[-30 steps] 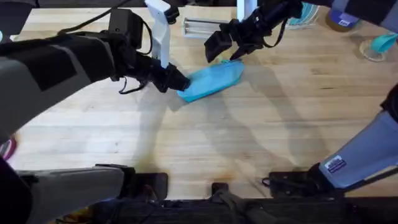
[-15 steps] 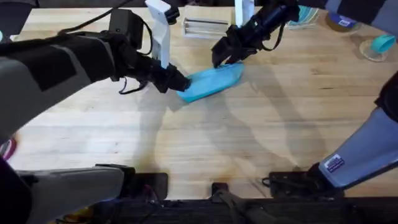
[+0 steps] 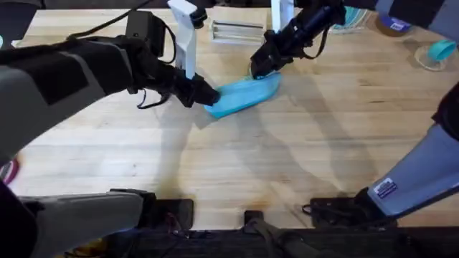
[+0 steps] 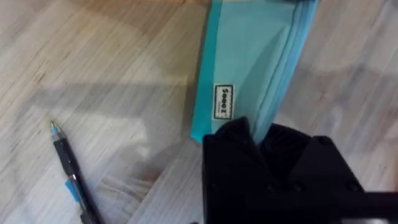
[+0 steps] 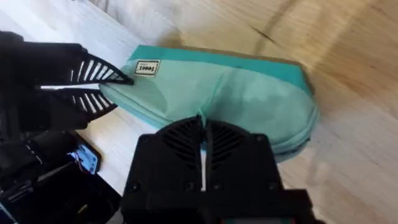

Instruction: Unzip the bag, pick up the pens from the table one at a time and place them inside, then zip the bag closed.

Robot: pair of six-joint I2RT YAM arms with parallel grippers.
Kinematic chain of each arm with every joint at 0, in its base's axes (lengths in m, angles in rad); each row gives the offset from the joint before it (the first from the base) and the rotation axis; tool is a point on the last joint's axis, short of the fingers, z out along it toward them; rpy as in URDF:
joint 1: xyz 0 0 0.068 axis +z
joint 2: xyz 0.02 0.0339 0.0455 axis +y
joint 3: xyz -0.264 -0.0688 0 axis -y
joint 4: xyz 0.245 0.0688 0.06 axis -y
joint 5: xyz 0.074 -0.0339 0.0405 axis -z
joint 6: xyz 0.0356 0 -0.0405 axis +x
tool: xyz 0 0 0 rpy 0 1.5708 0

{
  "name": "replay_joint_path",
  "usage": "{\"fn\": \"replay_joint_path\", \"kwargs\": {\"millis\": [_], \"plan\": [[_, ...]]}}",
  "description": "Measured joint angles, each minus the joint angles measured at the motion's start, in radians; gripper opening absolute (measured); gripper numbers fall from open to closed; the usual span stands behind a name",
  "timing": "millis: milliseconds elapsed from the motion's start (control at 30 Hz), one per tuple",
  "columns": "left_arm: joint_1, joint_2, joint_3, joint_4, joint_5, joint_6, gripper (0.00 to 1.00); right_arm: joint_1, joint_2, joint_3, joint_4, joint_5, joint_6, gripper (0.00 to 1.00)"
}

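The bag (image 3: 244, 95) lies on the table (image 3: 301, 158) a little toward twelve o'clock from the middle of the overhead view, its long axis running from about eight o'clock to two o'clock. The left gripper (image 3: 204, 95) sits at the bag's eight o'clock end; in the left wrist view its black fingers (image 4: 233, 140) pinch the corner of the fabric just below a small white label (image 4: 223, 101), so its jaws are closed on the bag. The right gripper (image 3: 262, 66) is closed at the bag's two o'clock end. In the right wrist view its fingers (image 5: 186, 140) meet with only a thin slit between them, closed at the teal zipper seam (image 5: 217, 93); whether they hold the pull tab I cannot tell. The pouch looks flat, and its inside is hidden. One pen (image 4: 71, 177) with a blue band lies on the bare wood beside the bag, apart from it.
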State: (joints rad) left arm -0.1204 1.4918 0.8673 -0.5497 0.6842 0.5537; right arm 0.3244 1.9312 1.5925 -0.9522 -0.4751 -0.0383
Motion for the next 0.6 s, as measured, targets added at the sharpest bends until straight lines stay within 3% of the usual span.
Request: {"fn": "replay_joint_path", "kwargs": {"millis": [333, 600], "plan": [[0.0, 0.0, 0.0, 0.0, -0.001, 0.0, 0.041, 0.0, 0.0, 0.021, -0.015, 0.0, -0.018, 0.029], [0.002, 0.0, 0.0, 0.003, -0.01, 0.0, 0.042, 0.0, 0.0, 0.172, -0.101, 0.029, -0.023, 0.029]]}}
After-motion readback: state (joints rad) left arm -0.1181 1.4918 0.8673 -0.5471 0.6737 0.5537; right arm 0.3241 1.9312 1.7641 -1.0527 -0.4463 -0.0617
